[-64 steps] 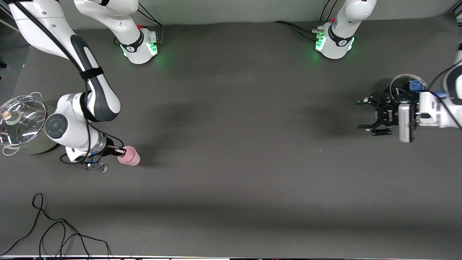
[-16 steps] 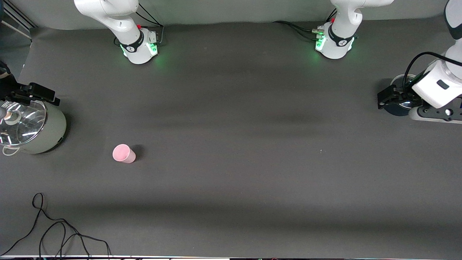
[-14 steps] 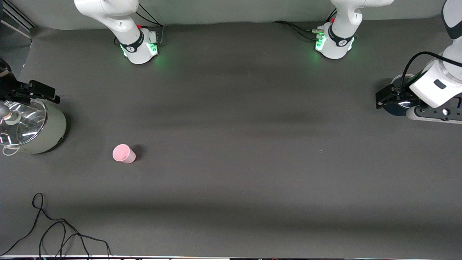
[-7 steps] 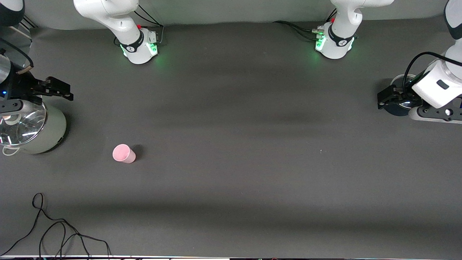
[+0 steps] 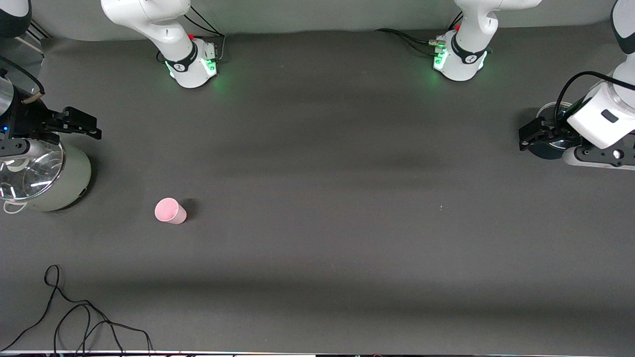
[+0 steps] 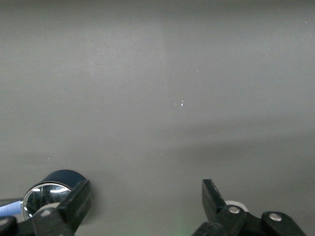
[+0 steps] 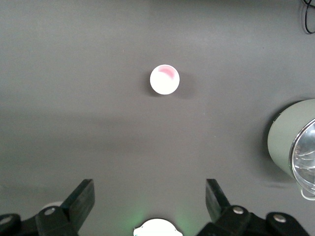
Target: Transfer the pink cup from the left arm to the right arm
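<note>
Pink cup [image 5: 170, 211] stands on dark grey table [image 5: 317, 198].

Two white arms with black joint bands; bases lit green, black cables attached. Each black claw carries silver screws.

1. Light is even and moderate in the front view; the dark grey table [image 5: 317, 198] shows no glare.
2. Broad, soft-edged shadow bands run lengthwise along the table.
3. Green lamps on both arm bases cast a faint green tint on the surface beside them.
4. The pot lid [image 5: 27, 171] gives bright specular reflections.
5. The pink cup [image 5: 170, 211] throws a short soft shadow and looks washed out, nearly white, in the right wrist view [image 7: 164, 79].
6. The left wrist view is pale and hazy.
</note>
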`<state>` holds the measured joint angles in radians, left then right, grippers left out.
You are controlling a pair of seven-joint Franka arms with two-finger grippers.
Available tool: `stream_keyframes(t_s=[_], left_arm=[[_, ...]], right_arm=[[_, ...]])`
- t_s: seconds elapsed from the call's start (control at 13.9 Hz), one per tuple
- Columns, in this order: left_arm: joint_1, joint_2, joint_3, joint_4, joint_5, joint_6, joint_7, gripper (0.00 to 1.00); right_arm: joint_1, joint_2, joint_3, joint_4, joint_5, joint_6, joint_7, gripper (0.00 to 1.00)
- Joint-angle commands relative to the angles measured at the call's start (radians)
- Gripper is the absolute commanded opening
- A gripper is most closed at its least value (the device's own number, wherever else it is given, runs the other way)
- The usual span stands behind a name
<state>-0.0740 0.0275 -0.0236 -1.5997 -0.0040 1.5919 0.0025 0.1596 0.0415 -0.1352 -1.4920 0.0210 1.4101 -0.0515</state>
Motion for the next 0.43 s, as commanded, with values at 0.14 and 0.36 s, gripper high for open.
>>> stream_keyframes(t_s=[0.14, 0.36], left_arm=[[-0.012, -0.003, 0.013, 0.009, -0.010, 0.000, -0.009, 1.00], [-0.012, 0.000, 0.013, 0.020, -0.008, 0.002, -0.009, 1.00]], right_arm=[[-0.003, 0.017, 0.009, 0.033, 0.013, -0.011, 0.022, 1.00], [-0.003, 0.017, 0.009, 0.033, 0.013, -0.011, 0.022, 1.00]])
